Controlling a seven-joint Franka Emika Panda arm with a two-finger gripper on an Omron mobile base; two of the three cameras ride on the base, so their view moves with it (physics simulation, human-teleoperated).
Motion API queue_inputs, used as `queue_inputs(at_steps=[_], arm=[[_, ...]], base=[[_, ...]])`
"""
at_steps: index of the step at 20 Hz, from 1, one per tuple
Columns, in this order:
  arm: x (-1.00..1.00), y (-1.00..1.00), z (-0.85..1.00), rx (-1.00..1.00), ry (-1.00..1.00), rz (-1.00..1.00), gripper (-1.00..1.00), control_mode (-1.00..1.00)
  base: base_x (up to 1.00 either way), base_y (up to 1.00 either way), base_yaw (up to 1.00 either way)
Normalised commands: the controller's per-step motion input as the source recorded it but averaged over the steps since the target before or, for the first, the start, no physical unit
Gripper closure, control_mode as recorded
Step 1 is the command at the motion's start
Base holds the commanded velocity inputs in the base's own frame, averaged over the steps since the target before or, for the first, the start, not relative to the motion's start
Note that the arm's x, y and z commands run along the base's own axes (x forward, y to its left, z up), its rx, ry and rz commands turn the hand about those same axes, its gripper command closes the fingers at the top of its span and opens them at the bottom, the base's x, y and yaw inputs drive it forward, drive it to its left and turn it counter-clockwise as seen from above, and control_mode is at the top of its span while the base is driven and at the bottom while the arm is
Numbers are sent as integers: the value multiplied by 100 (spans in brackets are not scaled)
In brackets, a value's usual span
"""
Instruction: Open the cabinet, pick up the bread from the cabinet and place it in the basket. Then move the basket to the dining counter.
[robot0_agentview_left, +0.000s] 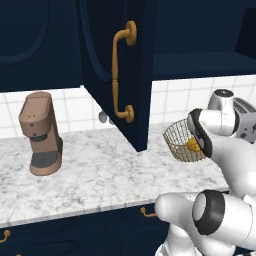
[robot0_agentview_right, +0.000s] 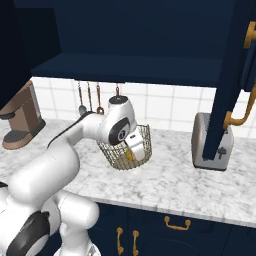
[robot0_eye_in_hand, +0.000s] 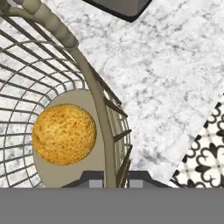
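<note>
Flanking the basket (robot0_agentview_right: 123, 149): toaster (robot0_agentview_right: 210, 142), coffee maker (robot0_agentview_left: 41, 133), open cabinet door (robot0_agentview_left: 117, 70).

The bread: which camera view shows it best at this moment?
The hand view: the bread lies large and unobstructed on the floor of the basket. In the left base view it is a small orange patch behind mesh; in the right base view, a sliver beside the hand.

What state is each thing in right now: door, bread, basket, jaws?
Cabinet door: swung open.
Bread: in the basket, on its bottom.
Basket: tilted, over the marble worktop, bread inside.
Gripper: jaws astride the basket's wall; closed or not, cannot tell.
Toaster: upright on the worktop.
</note>
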Motion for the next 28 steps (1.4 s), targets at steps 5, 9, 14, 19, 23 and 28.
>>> queue_inputs(at_steps=[5,9,14,19,23,28], arm=[[-49,27,93,-15,0,5,100,-100],[-36,17,65,-5,0,5,100,-100],[-30,18,57,10,0,1,100,-100],[-29,33,29,26,-3,0,100,-100],[-34,12,6,30,-7,0,100,-100],[-35,13,4,21,-15,0,100,-100]], base=[[0,0,0],[0,0,0],[0,0,0],[0,0,0],[0,0,0],[0,0,0]])
